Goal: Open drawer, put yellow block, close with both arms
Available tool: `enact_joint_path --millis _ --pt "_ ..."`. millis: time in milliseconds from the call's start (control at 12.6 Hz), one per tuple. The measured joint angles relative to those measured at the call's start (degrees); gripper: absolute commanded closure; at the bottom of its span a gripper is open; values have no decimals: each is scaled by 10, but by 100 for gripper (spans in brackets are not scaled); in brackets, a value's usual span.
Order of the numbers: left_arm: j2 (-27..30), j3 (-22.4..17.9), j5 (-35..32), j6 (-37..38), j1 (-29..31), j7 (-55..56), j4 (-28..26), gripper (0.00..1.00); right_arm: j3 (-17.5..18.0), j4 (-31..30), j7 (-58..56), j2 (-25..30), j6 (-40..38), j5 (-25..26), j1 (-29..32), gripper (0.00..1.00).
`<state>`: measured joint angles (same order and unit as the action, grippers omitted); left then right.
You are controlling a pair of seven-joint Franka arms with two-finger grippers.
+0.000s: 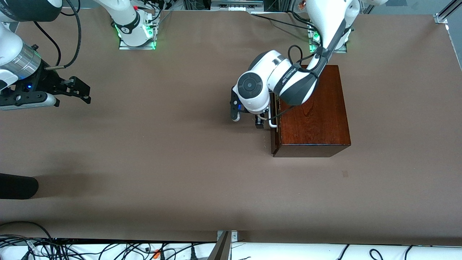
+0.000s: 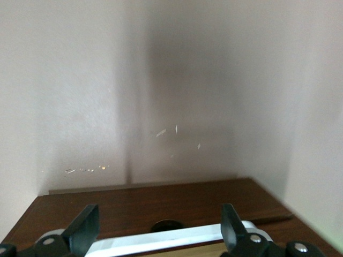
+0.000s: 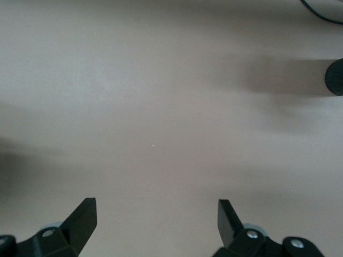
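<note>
The dark reddish-brown wooden box [image 1: 316,112] stands toward the left arm's end of the table. Its drawer front [image 2: 134,206] faces the right arm's end and carries the white bar handle [image 1: 273,122]. My left gripper [image 1: 259,121] is at the handle. In the left wrist view the left gripper [image 2: 159,214] is open, with the handle running across from one finger to the other and not closed on it. A thin pale wood strip shows beside the handle. My right gripper [image 1: 81,90] is open and empty over bare table at the right arm's end; it shows open in its wrist view [image 3: 155,206]. The yellow block is out of view.
A black rounded object [image 1: 18,186] juts in at the right arm's end of the table, nearer the front camera; it also shows in the right wrist view [image 3: 335,77]. Cables [image 1: 108,249] lie along the table's near edge. The arm bases [image 1: 135,34] stand at the back.
</note>
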<state>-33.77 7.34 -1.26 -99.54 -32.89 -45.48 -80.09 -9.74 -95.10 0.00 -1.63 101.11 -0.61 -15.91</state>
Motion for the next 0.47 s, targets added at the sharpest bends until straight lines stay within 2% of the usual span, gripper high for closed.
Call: enact_joint_path --millis 237,475 --pt "56 -2 13 57 26 157 11 0 0 0 0 -1 0 0 0 0" --pt "130 -6 13 126 106 247 16 0 -3 0 2 -1 0 0 2 0"
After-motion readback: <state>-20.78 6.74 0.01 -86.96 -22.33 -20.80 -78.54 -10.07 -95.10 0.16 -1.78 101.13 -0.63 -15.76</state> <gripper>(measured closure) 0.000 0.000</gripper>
